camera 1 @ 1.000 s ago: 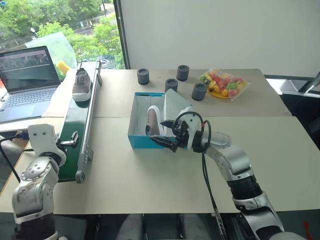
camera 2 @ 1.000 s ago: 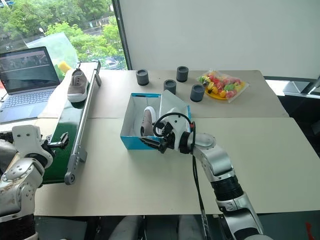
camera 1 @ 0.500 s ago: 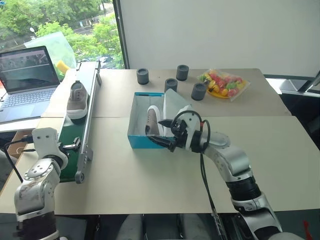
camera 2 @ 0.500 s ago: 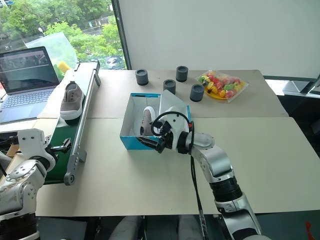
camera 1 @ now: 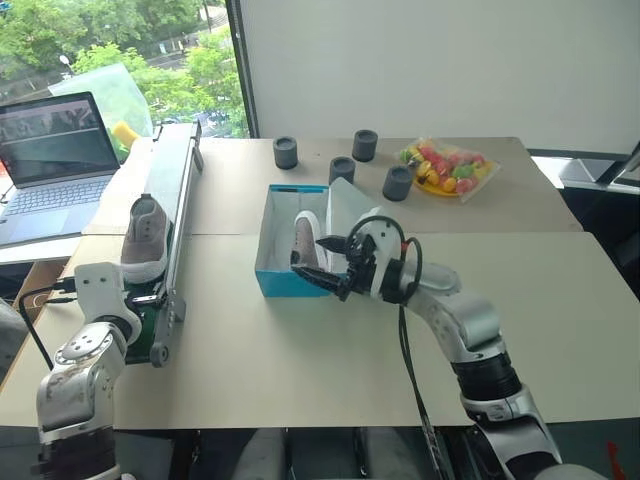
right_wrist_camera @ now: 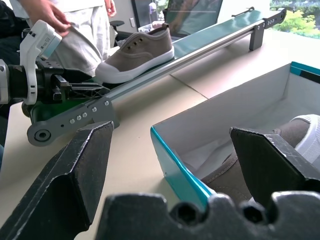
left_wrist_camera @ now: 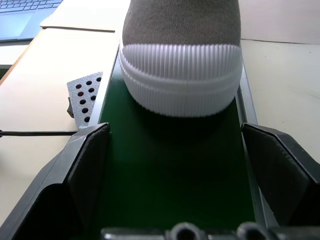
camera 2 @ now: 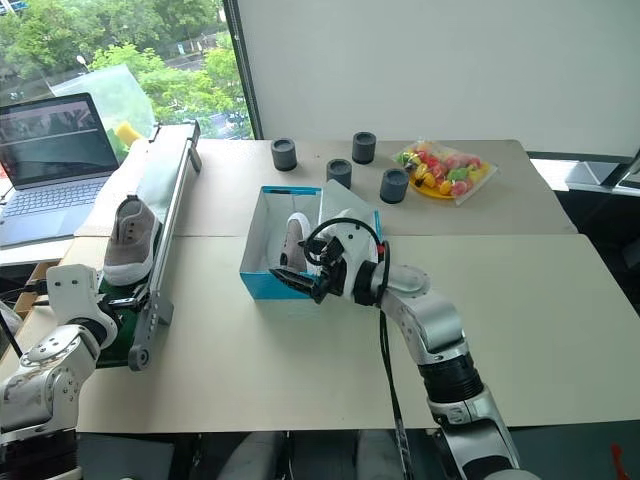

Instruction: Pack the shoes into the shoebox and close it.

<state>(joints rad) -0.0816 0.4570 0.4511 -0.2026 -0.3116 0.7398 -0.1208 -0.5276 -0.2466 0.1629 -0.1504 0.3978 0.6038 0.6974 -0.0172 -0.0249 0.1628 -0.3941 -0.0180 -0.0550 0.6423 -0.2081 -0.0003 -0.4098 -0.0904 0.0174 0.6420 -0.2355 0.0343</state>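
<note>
One grey white-soled sneaker is seen in the open turquoise cardboard shoebox, the other on the green conveyor at the table's left edge; both hands are spread, empty.

The left arm hangs low at the robot's left, its forearm bent forward; the left pincer points ahead and slightly downward, its two black fingers spread wide with nothing between them; the right arm reaches forward and inward across the middle, elbow bent, wrist turned toward the left; the right pincer lies about level, its fingers standing wide apart and gripping nothing; a black cable loops over the right wrist and trails down along the forearm.
</note>
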